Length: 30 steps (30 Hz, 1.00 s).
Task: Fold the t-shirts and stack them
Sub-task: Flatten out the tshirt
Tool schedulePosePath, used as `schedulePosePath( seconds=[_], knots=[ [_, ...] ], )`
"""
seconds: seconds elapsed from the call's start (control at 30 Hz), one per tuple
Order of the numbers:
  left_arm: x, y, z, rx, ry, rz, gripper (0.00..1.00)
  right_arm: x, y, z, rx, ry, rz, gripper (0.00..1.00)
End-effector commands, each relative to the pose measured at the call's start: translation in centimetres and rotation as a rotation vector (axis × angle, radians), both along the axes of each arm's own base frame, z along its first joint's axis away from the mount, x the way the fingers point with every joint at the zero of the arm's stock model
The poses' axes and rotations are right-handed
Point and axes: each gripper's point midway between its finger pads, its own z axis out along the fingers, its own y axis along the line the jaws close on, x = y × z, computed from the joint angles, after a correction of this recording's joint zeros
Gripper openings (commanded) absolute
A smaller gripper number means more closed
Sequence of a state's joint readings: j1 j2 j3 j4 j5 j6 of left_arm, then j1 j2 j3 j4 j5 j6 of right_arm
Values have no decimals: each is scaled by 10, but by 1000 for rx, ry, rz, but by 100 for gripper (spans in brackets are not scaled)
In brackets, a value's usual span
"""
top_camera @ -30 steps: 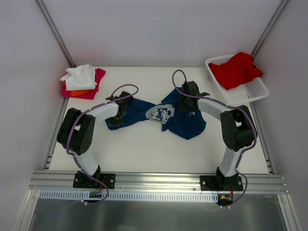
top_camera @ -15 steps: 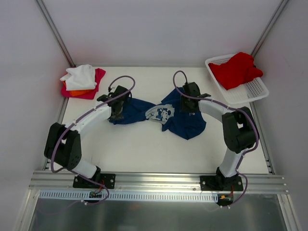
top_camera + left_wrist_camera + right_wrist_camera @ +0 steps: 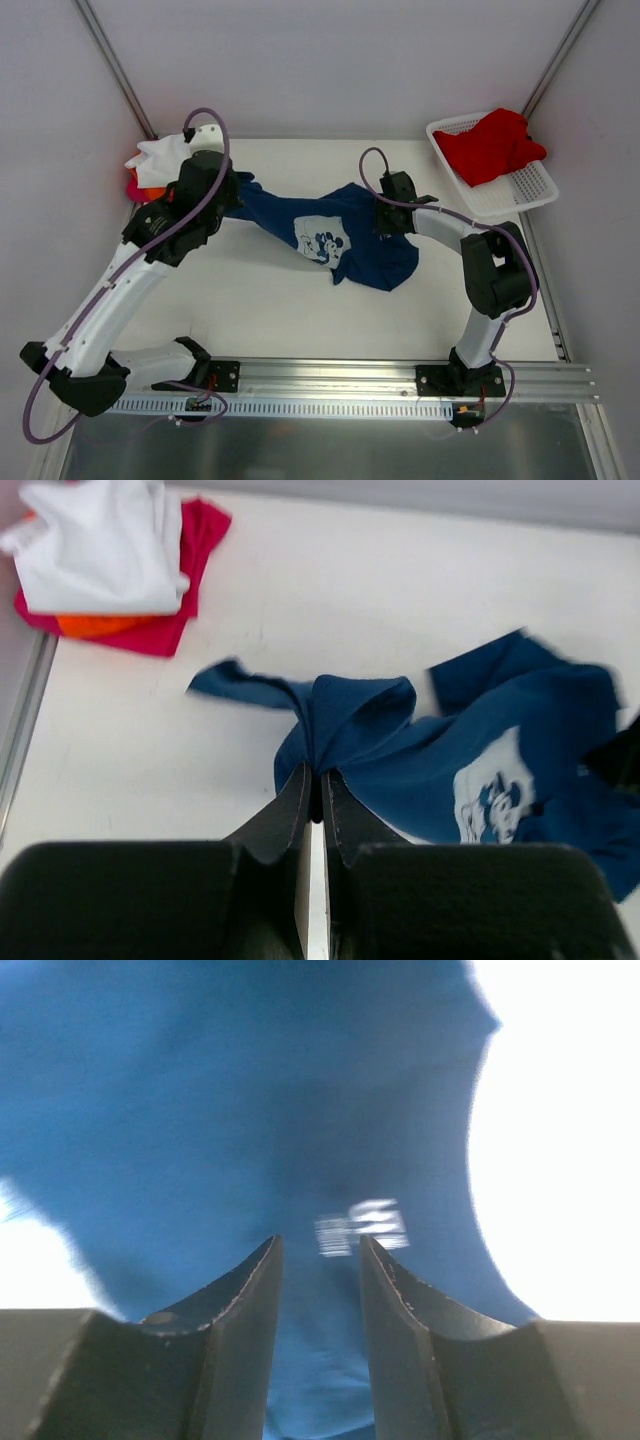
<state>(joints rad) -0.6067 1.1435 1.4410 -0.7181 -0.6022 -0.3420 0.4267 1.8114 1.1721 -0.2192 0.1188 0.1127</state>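
The navy t-shirt [image 3: 372, 250] with its white chest print [image 3: 322, 240] lies stretched across the middle of the table. My left gripper [image 3: 233, 196] is shut on a bunched fold at its left end [image 3: 345, 705], lifted high above the table. Low over the shirt's right part [image 3: 250, 1110], my right gripper [image 3: 386, 218] has its jaws apart beside a small white label [image 3: 360, 1228]. A white t-shirt [image 3: 100, 540] tops an orange one [image 3: 95, 625] and a magenta one [image 3: 195, 540] at the far left corner. A red t-shirt [image 3: 490, 145] lies in the basket.
The white lattice basket [image 3: 520, 195] stands at the far right corner. My left arm [image 3: 110, 300] stretches diagonally over the left side and partly covers the stack. Metal frame posts [image 3: 115, 70] rise at both back corners.
My left gripper has shut on the navy shirt's left end and pulled it up and toward the far left, stretching the shirt out. The right gripper stayed in place.
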Motion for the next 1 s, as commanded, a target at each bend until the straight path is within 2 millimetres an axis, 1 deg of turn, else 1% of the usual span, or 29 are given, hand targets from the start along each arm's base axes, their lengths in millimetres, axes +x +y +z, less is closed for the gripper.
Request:
schedulePosePath(
  seconds=[0.0,0.03,0.17,0.27,0.3,0.37,0.43,0.47,0.53,0.57,0.6,0.63,0.67,0.7,0.73,0.8,0.87,0.93,0.97],
  knots=[
    [-19,17,64,5,-159,12,0,4,6,2,25,-12,4,40],
    [-25,19,80,-18,-197,8,0,5,6,3,26,-16,3,40],
    [-38,15,106,-53,-257,-35,0,5,7,1,23,-13,5,40],
    [-38,10,111,-47,-266,-46,0,5,7,0,22,-10,5,40],
    [-37,10,110,-38,-262,-43,0,4,7,0,24,-8,5,40],
    [-30,10,98,6,-236,-13,0,5,7,1,25,-11,7,40],
    [-22,8,78,57,-194,9,0,4,6,3,25,-14,5,40],
    [-19,11,72,80,-184,38,0,4,6,4,26,-15,5,40],
    [-12,7,52,127,-142,53,0,3,8,7,28,-19,14,40],
    [-10,8,47,146,-132,74,0,3,8,7,27,-19,16,40],
    [-7,8,40,165,-114,85,19,2,8,7,26,-18,18,40],
    [-7,9,33,179,-103,99,40,2,9,7,25,-18,24,40],
    [-6,10,31,177,-101,109,62,2,8,8,23,-19,25,40],
    [-6,11,30,183,-101,120,72,2,8,7,20,-15,26,40],
    [-5,11,28,187,-97,122,80,2,8,7,20,-14,28,40],
    [-5,12,27,189,-99,131,85,1,9,5,20,-9,31,40],
    [-6,13,26,189,-97,137,94,3,11,7,21,-11,42,40],
    [-8,16,24,185,-99,143,99,3,13,6,16,0,54,40],
    [-9,17,24,177,-102,149,99,6,20,10,21,-6,74,39]
  ],
)
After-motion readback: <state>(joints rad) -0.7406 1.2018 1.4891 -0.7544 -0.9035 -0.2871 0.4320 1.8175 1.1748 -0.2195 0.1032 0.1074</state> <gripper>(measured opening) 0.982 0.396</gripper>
